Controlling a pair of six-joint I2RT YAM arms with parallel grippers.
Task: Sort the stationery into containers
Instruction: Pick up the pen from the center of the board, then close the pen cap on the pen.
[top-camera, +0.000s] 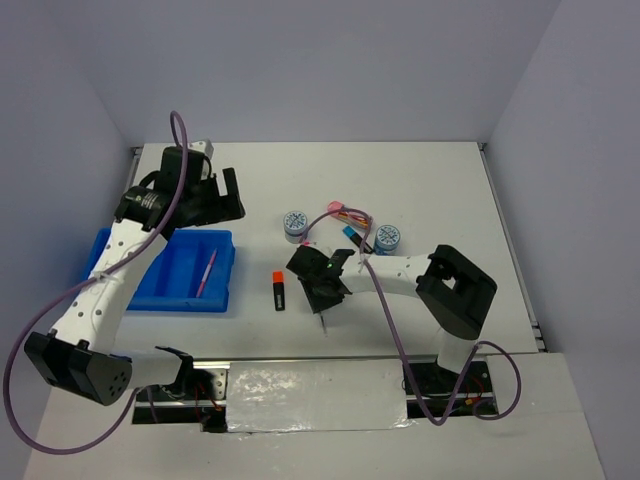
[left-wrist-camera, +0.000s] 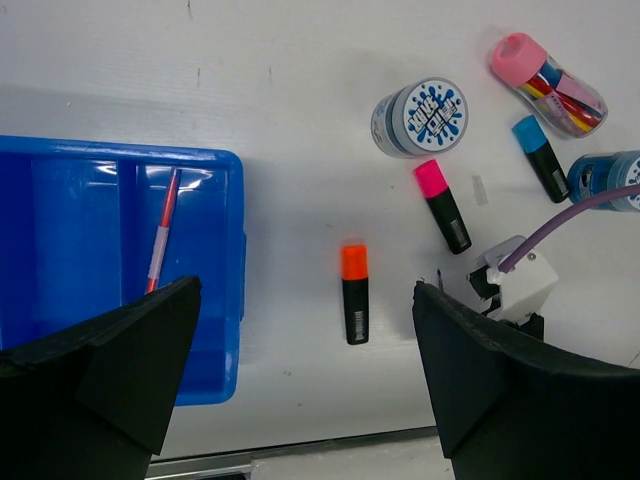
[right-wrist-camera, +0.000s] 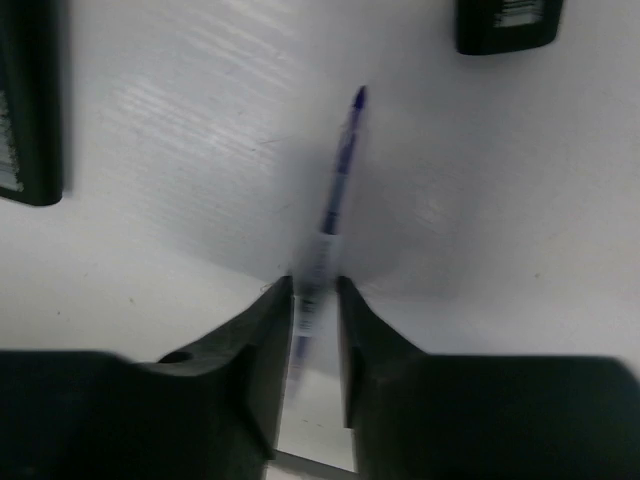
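Where the right claw (top-camera: 322, 285) comes down near the middle of the surface (top-camera: 430, 180), a thin purple-blue pen (right-wrist-camera: 335, 190) lies flat between its two fingers (right-wrist-camera: 255, 350), its dark tip pointing away from the wrist; the fingers stand narrowly apart on either side of the barrel, with a sliver of surface showing beside the pen, so the claw is not clamped on it; the pen itself is blurred in the right wrist view. Two black highlighter barrels (right-wrist-camera: 30, 100) sit at that view's upper corners, caps out of frame. From above only the pen's end shows below the claw; the orange-capped highlighter (top-camera: 279, 290) lies just to its left. The left wrist view adds a pink-capped highlighter (left-wrist-camera: 442, 205), which the overhead view hides behind the right claw, along with a blue-capped highlighter (left-wrist-camera: 540, 158), two round blue-white jars (left-wrist-camera: 420, 118) and a pink capsule case (left-wrist-camera: 548, 85). The left claw (top-camera: 205, 195) hangs wide open, holding nothing, above the blue tray (top-camera: 215, 270); a pink pen (top-camera: 207, 272) rests in the tray's right-hand compartment.
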